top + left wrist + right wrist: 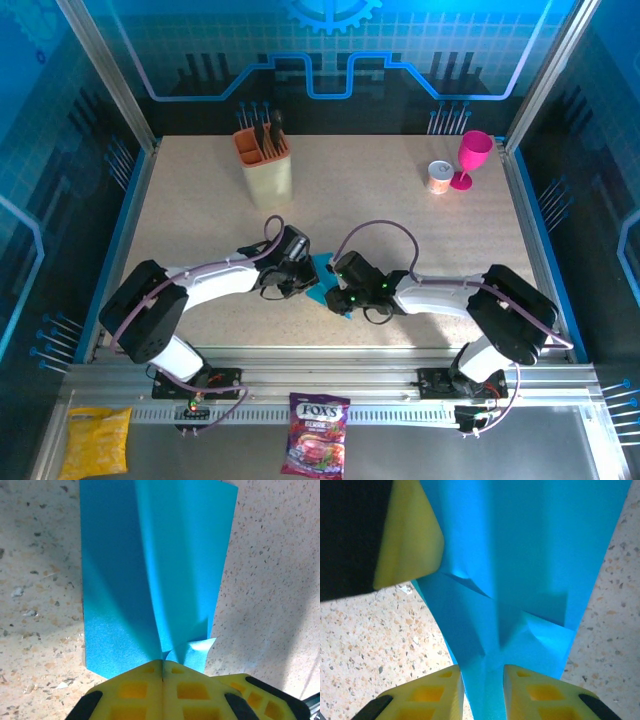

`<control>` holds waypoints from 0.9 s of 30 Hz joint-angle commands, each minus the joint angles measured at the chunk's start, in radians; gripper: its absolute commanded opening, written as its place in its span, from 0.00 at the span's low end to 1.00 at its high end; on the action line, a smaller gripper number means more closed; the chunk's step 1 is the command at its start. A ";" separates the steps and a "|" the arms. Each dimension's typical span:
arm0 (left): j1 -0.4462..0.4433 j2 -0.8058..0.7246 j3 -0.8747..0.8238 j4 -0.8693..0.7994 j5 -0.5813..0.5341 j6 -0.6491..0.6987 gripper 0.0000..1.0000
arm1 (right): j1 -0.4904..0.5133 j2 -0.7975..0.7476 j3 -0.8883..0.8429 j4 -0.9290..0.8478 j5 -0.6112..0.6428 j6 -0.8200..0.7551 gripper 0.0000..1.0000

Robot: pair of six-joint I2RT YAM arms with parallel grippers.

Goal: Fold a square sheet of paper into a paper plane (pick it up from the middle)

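L gripper (162, 669) jaws pinched shut on square sheet of paper (150, 570); R gripper (484, 690) jaws parted astride it. Folded flaps already taper it to a narrow nose, so past the early stage, I'd judge.

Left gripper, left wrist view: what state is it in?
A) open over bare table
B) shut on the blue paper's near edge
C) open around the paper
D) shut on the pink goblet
B: the left gripper has its yellow fingers pressed together on the blue paper.
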 commanded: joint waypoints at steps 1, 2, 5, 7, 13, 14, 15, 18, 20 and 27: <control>-0.006 -0.035 -0.015 -0.016 0.017 -0.052 0.00 | 0.023 0.009 0.035 -0.042 0.053 -0.018 0.28; -0.008 -0.040 -0.018 -0.017 0.012 -0.057 0.00 | 0.026 0.013 0.036 -0.045 0.055 -0.019 0.28; -0.011 -0.049 -0.022 -0.019 0.006 -0.067 0.00 | 0.033 0.020 0.041 -0.051 0.064 -0.022 0.28; -0.014 -0.052 -0.025 -0.020 0.002 -0.073 0.00 | 0.035 0.021 0.041 -0.051 0.069 -0.024 0.27; -0.030 -0.057 -0.029 -0.030 -0.023 -0.086 0.00 | 0.039 0.023 0.040 -0.064 0.082 -0.023 0.21; -0.032 -0.058 -0.029 -0.036 -0.027 -0.088 0.00 | 0.040 0.023 0.037 -0.069 0.085 -0.020 0.21; -0.034 -0.058 -0.028 -0.038 -0.032 -0.089 0.00 | 0.042 0.022 0.038 -0.071 0.085 -0.019 0.21; -0.040 -0.061 -0.026 -0.048 -0.045 -0.089 0.00 | 0.049 0.021 0.038 -0.079 0.089 -0.011 0.21; -0.046 -0.064 -0.020 -0.063 -0.060 -0.089 0.00 | 0.056 0.023 0.038 -0.085 0.097 -0.003 0.21; -0.070 -0.086 -0.008 -0.113 -0.120 -0.086 0.00 | 0.079 0.011 0.037 -0.106 0.127 0.033 0.24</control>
